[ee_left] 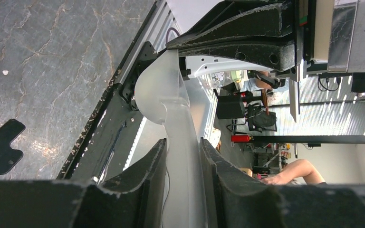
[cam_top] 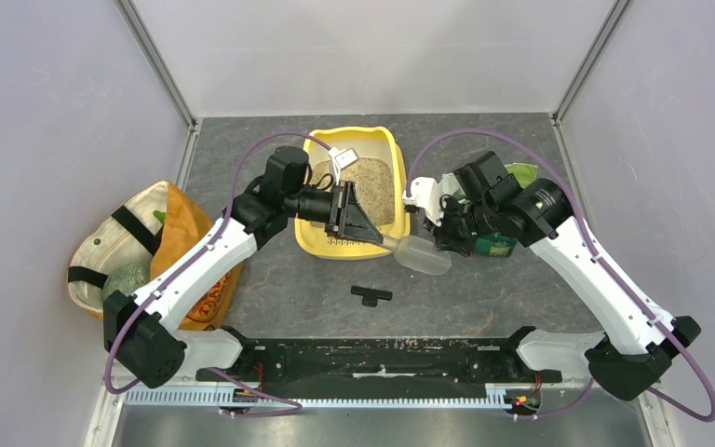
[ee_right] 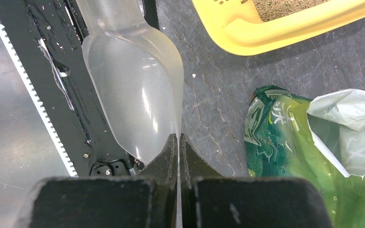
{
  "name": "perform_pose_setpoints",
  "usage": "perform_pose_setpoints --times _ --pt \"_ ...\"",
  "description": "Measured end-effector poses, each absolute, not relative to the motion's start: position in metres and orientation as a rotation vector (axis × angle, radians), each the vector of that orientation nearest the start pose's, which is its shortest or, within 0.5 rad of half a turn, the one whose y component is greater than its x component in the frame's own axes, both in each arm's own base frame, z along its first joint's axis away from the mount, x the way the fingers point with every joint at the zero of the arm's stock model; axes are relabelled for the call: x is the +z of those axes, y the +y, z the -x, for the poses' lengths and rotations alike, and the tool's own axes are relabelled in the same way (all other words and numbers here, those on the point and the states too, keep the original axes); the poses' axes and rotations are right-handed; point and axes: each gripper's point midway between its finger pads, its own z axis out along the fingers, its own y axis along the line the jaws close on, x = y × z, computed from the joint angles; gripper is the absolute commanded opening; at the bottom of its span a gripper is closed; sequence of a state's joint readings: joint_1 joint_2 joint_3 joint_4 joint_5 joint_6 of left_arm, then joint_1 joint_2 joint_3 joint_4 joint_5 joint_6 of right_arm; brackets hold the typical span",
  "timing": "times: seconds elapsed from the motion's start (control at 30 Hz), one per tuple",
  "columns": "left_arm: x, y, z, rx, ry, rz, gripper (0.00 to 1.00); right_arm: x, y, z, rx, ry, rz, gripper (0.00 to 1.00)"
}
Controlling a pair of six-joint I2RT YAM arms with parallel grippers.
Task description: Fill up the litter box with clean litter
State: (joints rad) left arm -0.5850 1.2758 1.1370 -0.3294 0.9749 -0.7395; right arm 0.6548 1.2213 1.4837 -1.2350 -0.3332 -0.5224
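Grey marbled tabletop [cam_top: 279,289], mid-frame: left gripper [ee_left: 183,152] clamps the clear plastic scoop [ee_right: 133,85] by its handle, right gripper [ee_right: 178,140] pinches its rim, beside the yellow plastic litter box [cam_top: 335,248]; better to release one grip slowly.

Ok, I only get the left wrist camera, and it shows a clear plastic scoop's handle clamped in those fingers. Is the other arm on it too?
Observer: Yes, the right gripper is shut on the bowl rim of the clear plastic scoop.
Operator: Any litter in it?
Observer: None shows; the bowl looks empty.
Operator: And the box?
Observer: The yellow rectangular plastic litter box sits beside the scoop, already holding beige-tan litter granules.
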Motion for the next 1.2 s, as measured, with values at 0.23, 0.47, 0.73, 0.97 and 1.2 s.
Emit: perform_pose_setpoints --times 0.23,0.47,0.73,0.97,1.2 --pt "0.296 -0.308 -0.173 -1.756 2.243 -0.54 0.02 0.258 0.187 -0.184 0.467 2.038 1.504 0.01" --pt "0.296 -0.305 -0.181 -1.752 2.238 -0.486 0.02 0.269 0.185 -0.193 0.461 2.07 1.396 0.79" --pt "0.322 -0.297 -0.229 -1.633 2.165 -0.395 0.02 0.343 0.154 -0.232 0.409 2.023 0.974 0.9" --pt "0.342 -0.297 -0.278 -1.514 2.11 -0.348 0.02 0.37 0.078 -0.252 0.199 1.99 0.785 0.9" --pt "0.347 -0.301 -0.297 -1.462 2.093 -0.356 0.02 0.348 0.008 -0.286 0.109 2.077 0.714 0.97"
